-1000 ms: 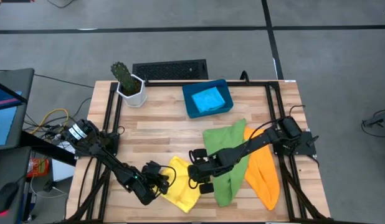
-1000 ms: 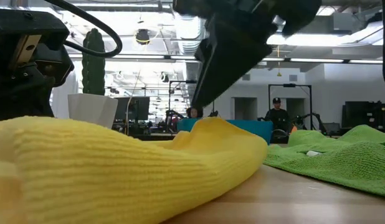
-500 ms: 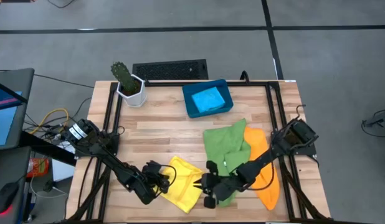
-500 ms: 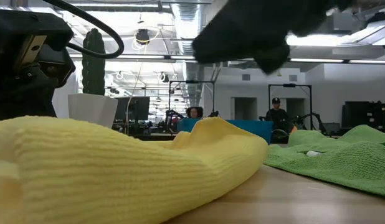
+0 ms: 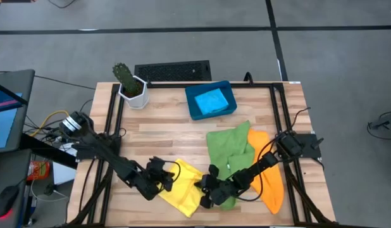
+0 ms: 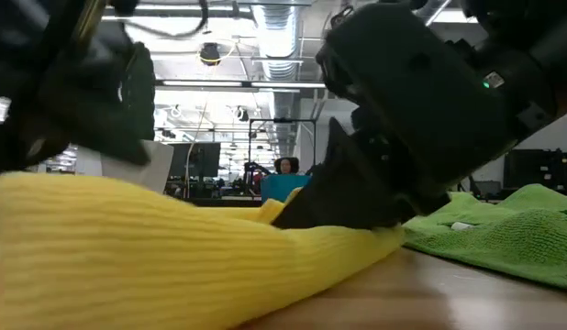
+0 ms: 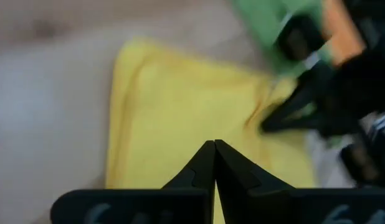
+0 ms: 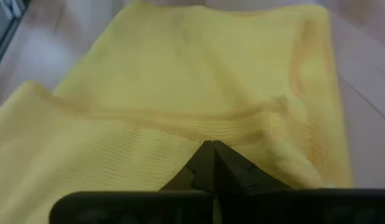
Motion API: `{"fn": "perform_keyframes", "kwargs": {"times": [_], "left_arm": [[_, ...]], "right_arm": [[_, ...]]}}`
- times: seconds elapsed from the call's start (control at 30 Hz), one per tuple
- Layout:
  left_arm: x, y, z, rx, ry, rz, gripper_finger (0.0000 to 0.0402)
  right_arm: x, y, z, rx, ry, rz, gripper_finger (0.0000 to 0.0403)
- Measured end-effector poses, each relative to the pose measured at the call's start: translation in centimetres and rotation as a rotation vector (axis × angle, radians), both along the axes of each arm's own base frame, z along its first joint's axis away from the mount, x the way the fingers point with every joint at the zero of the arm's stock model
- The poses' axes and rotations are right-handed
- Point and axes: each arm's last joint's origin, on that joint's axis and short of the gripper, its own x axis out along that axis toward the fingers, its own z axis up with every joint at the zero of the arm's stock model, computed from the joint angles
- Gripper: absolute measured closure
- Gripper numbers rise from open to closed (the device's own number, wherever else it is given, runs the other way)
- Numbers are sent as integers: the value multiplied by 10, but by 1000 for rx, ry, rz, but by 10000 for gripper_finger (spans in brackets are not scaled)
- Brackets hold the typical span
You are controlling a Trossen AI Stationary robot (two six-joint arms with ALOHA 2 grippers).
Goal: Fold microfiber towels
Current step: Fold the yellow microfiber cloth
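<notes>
Yellow ribbed microfiber towel [image 5: 183, 191] lies half-folded between the left pincer [image 5: 168, 179] and right pincer [image 5: 205, 193], only the latter pinching its edge; green [image 5: 228, 151] and orange [image 5: 269, 177] cloths beyond the right pincer await folding.

Green towel [image 5: 228, 155] partly under right arm
</notes>
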Motion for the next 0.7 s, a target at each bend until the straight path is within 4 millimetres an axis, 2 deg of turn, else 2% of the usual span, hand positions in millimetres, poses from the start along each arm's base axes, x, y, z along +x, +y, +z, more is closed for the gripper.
{"fn": "perform_keyframes", "kwargs": {"times": [0.13,0.33,0.53,0.7], "left_arm": [[3,15,21,144,-79,40,401],[17,42,3,229,110,-128,401],[30,42,-10,284,131,-304,401],[36,44,-27,286,187,-371,401]], "right_arm": [[3,1,-4,23,-34,-7,376],[3,1,-4,26,-46,-6,386],[3,1,-5,22,-40,-4,369],[3,1,-5,21,-38,-3,375]]}}
